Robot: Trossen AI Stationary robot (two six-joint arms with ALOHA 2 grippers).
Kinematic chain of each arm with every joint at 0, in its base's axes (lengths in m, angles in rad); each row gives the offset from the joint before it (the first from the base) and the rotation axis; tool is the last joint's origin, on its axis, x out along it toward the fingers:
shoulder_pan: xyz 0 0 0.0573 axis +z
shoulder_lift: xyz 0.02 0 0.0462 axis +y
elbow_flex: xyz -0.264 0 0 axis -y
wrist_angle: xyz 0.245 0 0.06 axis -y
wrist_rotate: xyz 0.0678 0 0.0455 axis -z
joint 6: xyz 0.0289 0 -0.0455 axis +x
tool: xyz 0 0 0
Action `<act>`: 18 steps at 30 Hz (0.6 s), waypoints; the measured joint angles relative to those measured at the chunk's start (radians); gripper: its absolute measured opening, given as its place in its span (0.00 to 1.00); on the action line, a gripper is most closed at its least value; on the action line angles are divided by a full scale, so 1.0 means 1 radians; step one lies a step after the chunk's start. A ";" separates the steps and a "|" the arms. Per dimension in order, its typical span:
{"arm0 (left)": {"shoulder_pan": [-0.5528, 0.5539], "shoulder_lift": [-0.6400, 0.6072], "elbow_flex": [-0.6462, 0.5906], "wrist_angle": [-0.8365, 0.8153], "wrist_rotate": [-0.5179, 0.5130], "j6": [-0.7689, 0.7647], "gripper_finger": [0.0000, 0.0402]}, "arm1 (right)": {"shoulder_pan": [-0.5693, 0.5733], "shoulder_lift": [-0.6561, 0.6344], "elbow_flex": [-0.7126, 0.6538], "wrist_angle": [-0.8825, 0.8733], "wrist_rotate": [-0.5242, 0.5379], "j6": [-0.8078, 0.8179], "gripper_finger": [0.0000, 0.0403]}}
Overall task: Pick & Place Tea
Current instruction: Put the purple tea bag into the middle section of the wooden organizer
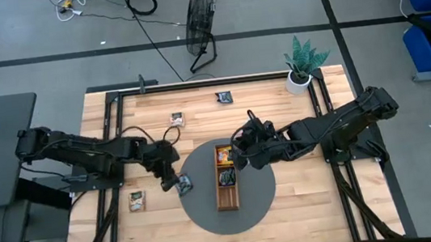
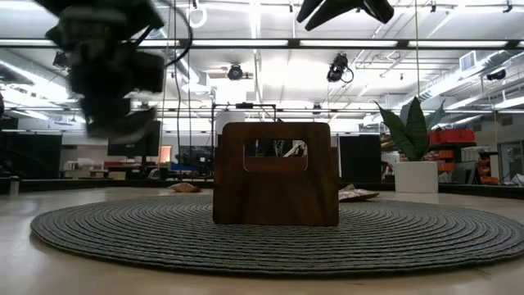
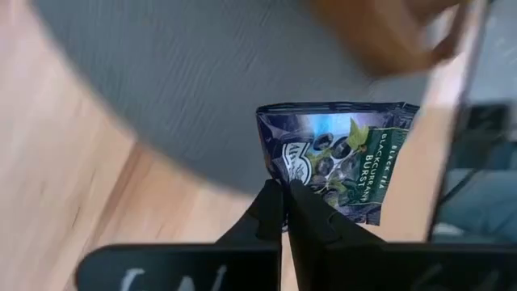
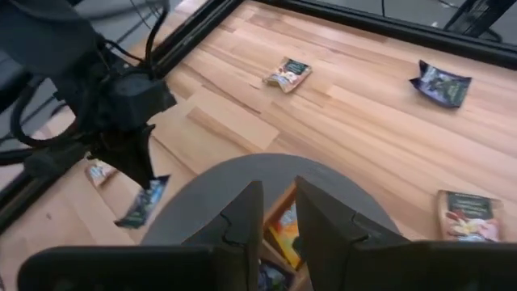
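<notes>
Left claw (image 3: 283, 202) clenched on blue sachet's (image 3: 339, 158) edge, sachet dangling beyond fingertips.

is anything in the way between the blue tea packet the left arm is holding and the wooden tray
Possibly: the right pincer hovers over the tray near its far end. The left pincer holds the blue sachet above the mat's edge; only bare mat lies between.

"BLACKCURRANT BURST" on blue sachet (image 3: 343, 166)
</notes>
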 joint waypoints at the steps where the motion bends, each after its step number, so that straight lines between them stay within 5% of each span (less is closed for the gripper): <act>1: 0.009 0.000 0.022 0.008 -0.003 0.001 0.01 | -0.001 0.000 0.000 0.009 -0.001 -0.002 0.21; 18: 0.204 -0.001 0.353 0.031 -0.116 0.056 0.01 | -0.024 0.000 0.000 0.200 -0.072 -0.088 0.25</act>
